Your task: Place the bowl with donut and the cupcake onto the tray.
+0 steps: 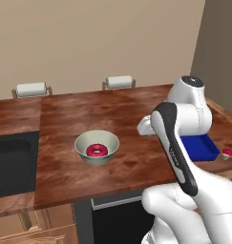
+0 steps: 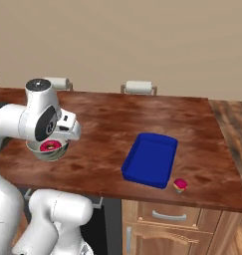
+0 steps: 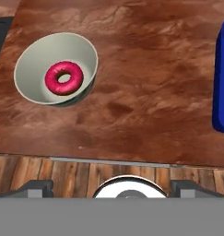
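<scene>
The pale grey-green bowl [image 1: 97,141] stands on the wooden counter with the pink-iced donut [image 1: 96,151] lying inside it. In the hand view the bowl [image 3: 37,62] and donut [image 3: 63,78] sit at upper left, and the blue tray [image 3: 222,78] cuts in at the right edge. The tray [image 2: 151,158] lies to the right of the bowl [image 2: 48,153], with the tiny cupcake [image 2: 180,185] just off its near right corner. My gripper [image 3: 112,188] hovers high above the counter's front edge, between bowl and tray. It is open, fingertips [image 3: 37,187] wide apart, with nothing between them.
A dark sink recess [image 1: 12,162] lies left of the bowl. Two white-topped stool backs [image 1: 31,89] [image 1: 119,82] stand at the counter's far edge. Drawer fronts [image 2: 167,216] run below the counter's near edge. My own arm hides part of the tray [image 1: 203,145] in the left base view.
</scene>
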Available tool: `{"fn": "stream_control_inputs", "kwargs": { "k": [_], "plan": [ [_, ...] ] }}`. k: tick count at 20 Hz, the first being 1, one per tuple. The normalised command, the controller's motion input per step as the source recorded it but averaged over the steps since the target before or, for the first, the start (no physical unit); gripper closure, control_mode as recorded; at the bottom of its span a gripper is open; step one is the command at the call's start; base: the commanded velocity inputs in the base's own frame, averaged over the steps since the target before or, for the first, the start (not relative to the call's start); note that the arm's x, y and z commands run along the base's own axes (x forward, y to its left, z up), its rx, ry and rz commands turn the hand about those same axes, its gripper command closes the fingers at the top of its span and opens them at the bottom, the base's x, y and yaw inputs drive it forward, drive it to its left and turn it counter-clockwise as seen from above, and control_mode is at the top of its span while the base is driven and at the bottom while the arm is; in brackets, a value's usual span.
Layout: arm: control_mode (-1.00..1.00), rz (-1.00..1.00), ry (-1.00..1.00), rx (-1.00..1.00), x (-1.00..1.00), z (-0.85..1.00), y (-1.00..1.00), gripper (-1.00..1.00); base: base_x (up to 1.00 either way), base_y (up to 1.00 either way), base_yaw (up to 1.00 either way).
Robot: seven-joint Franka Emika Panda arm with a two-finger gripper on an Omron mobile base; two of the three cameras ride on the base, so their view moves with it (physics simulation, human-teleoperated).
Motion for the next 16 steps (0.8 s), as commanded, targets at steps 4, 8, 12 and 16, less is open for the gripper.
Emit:
{"fn": "stream_control_inputs", "kwargs": {
  "k": [4,8,12,16],
  "plan": [
    [-1.0,0.02,0.12,0.07,0.49,-0.43,0.23,-1.0,0.0,0.0,0.0],
    [-1.0,0.02,0.04,0.02,0.46,-0.44,0.26,-1.0,0.0,0.0,0.0],
    [-1.0,0.02,-0.01,0.02,0.38,-0.37,0.22,-1.0,0.0,0.0,0.0],
    [-1.0,0.02,-0.02,0.07,0.31,-0.35,0.16,-1.0,0.0,0.0,0.0]
  ]
}}
